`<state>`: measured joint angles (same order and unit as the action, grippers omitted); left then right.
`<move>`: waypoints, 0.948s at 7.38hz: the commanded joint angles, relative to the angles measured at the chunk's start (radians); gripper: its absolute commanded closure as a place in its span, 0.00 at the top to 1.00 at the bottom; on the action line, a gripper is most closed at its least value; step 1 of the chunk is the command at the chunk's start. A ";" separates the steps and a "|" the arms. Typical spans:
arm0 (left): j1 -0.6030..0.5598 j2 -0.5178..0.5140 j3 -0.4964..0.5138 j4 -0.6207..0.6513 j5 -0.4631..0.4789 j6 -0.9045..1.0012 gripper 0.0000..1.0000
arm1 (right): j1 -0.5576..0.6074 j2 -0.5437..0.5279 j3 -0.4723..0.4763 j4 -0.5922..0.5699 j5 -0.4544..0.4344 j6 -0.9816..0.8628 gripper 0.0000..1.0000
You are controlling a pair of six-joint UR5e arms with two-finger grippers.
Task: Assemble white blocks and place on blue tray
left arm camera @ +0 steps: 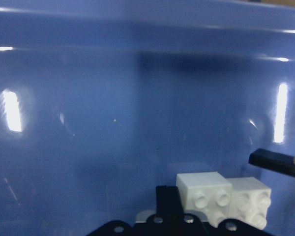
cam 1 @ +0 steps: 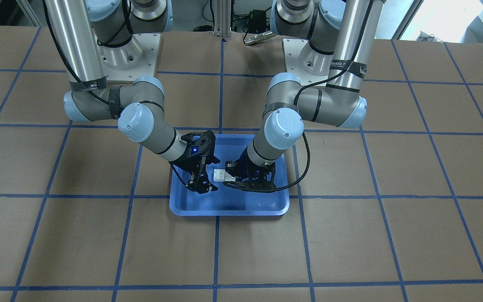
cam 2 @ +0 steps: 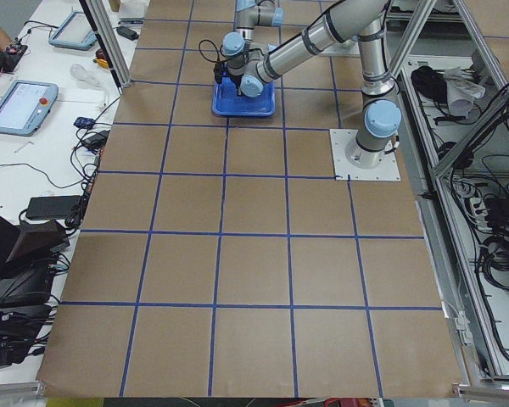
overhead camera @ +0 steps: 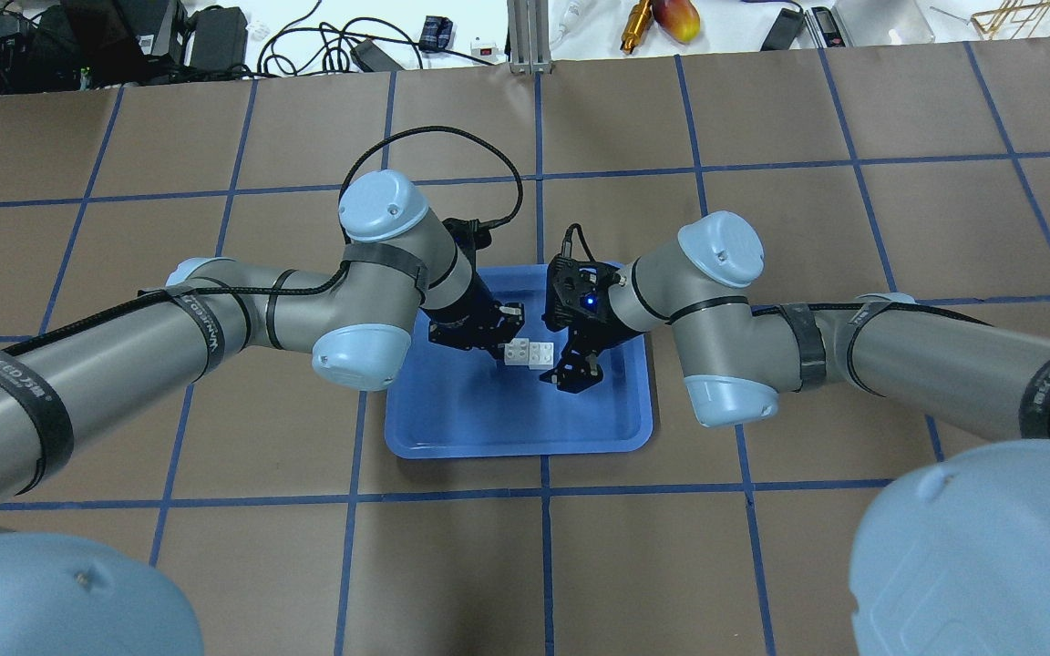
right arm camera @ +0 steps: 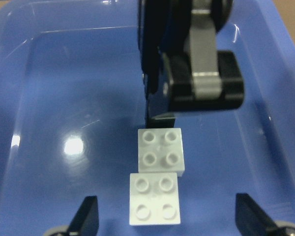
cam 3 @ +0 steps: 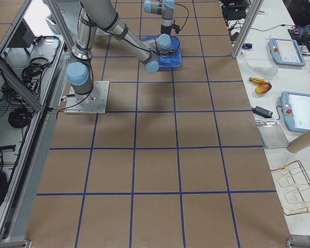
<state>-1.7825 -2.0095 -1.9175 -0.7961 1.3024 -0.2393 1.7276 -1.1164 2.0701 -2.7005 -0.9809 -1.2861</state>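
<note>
Right gripper (right arm camera: 168,219) spread wide, straddling near block (right arm camera: 154,197). Far block (right arm camera: 161,150) touches it just beyond, against left gripper (overhead camera: 493,335), whose grip cannot be told. Both within tray (right arm camera: 49,98), side by side, unstacked. Advised: pinch squarely, lift, align studs, press straight down.

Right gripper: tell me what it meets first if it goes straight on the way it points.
Probably the nearer of the white blocks, lying on the blue tray between the open fingers of the right gripper. Depth is unclear, so its fingertips could reach the tray floor first.
</note>
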 commanded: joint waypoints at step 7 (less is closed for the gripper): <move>-0.006 0.009 -0.005 -0.005 -0.002 -0.017 0.05 | -0.127 -0.126 -0.007 0.008 -0.114 0.455 1.00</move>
<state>-1.7885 -1.9997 -1.9209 -0.7996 1.3006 -0.2513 1.6329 -1.2285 2.0665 -2.6971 -1.0827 -0.9381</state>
